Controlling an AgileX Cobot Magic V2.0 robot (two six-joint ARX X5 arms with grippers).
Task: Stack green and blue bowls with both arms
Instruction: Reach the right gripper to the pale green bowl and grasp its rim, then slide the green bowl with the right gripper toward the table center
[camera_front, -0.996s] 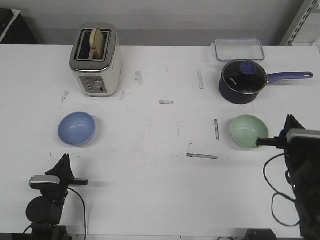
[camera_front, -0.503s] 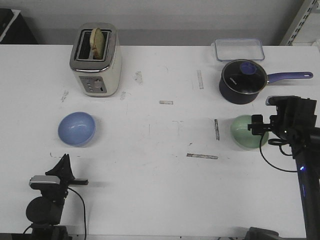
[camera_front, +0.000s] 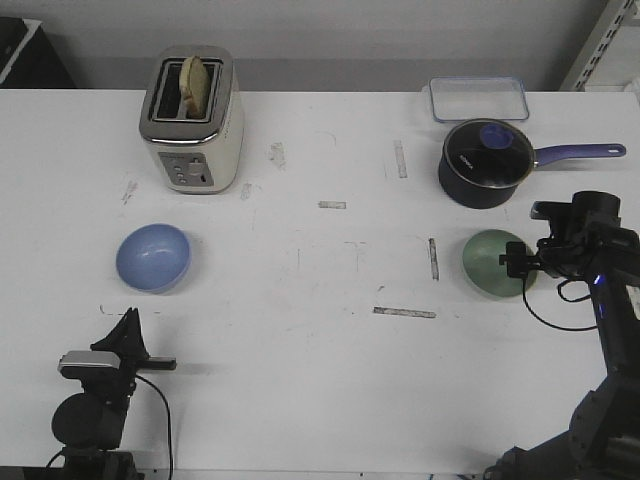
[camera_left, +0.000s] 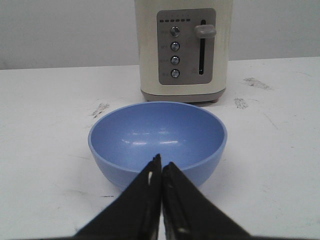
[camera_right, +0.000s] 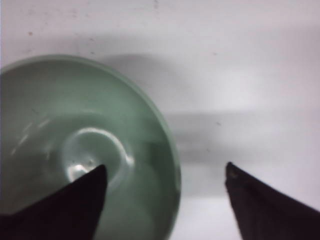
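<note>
Front view: my right gripper (camera_front: 518, 265) is spread astride the green bowl (camera_front: 490, 262) rim, lower right; left gripper (camera_left: 161, 172) pressed together on the near side of the blue bowl (camera_front: 153, 257), lower left. Glossy, likely slippery; I'd pinch the rim.

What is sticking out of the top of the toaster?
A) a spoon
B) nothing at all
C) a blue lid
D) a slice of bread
D: in the front view a slice of bread stands upright in a slot of the toaster, poking above its top.
</note>
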